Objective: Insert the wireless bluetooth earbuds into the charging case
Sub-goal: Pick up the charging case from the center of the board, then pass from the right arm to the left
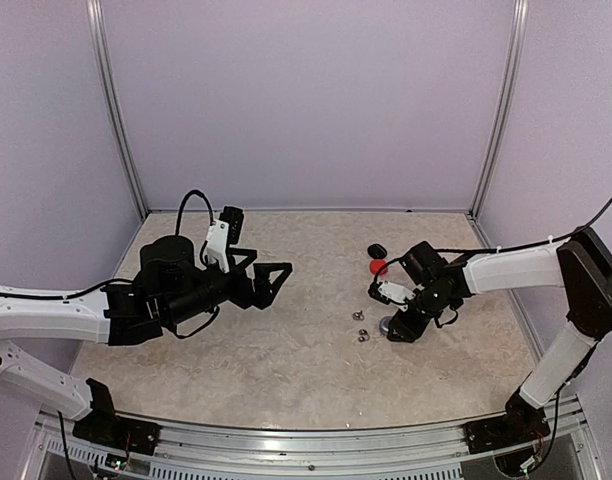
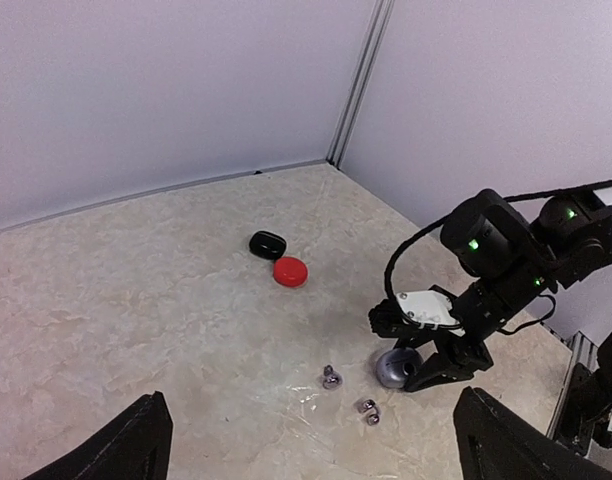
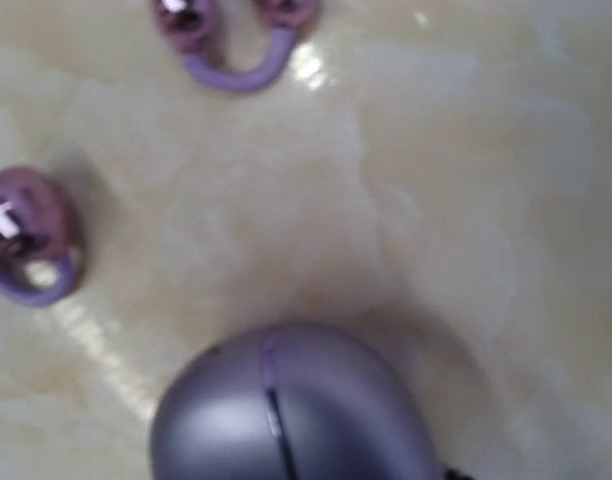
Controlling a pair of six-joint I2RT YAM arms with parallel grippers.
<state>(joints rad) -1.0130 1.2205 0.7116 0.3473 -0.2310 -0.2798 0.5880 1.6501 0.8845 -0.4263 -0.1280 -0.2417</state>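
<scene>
The earbuds, a metallic purple pair, lie loose on the worktop just beside the grey case, likely kept close for a short carry. The two sit apart, one nearer the arm bases. In the right wrist view each seems to lie on its side, but blur hides which way their tips point. The right claw is low at the grey case, seemingly to steady or open it; whether it has clamped cannot be told. The left claw hangs well away, jaws wide apart and empty, probably waiting. A red case and black case sit farther back.
</scene>
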